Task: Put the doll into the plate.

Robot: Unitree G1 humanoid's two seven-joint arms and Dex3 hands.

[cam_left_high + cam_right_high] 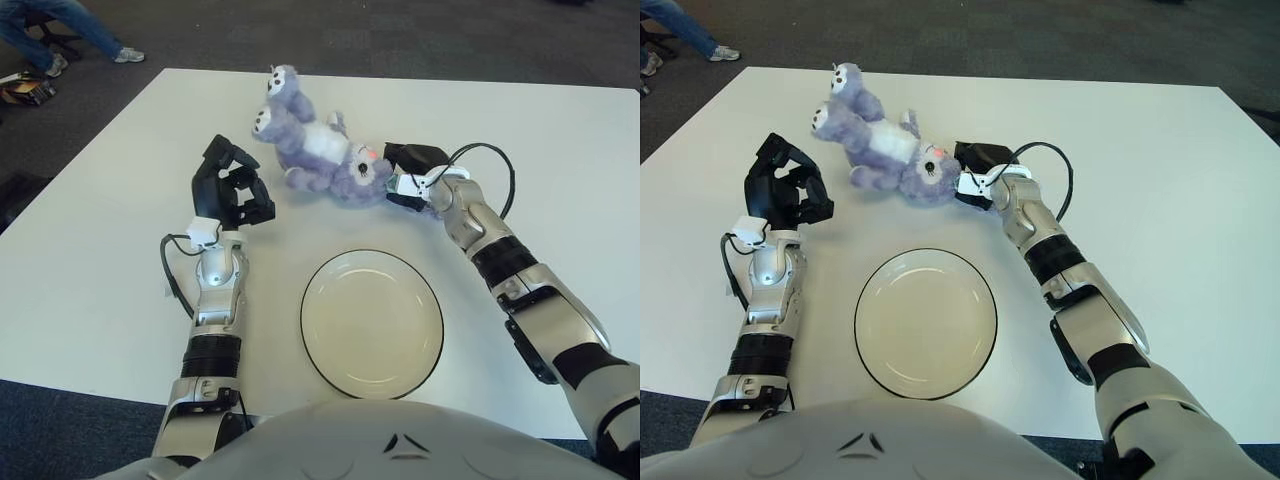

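White worktop (90, 290) across the whole view, dark carpet beyond its edges. On the carpet at the far left corner, a seated person's legs in blue jeans (60, 25).

Cream plate (372, 322) with a dark rim near the front middle of the worktop, nothing in it.

Purple and white doll (315, 150) behind the plate, well apart from it, lying at a slant: feet toward the far left, head toward the right and nearer the plate, pink nose up.

Right hand (408, 172) at the doll's head, black fingers (975, 155) closed against the head on its right side; a black cable looped over the wrist behind.

Left hand (232, 187) raised to the left of the doll and clear of it, fingers (255, 205) curled inward in a loose cage, holding nothing; small white tag at the wrist, black cable looped beside the forearm.
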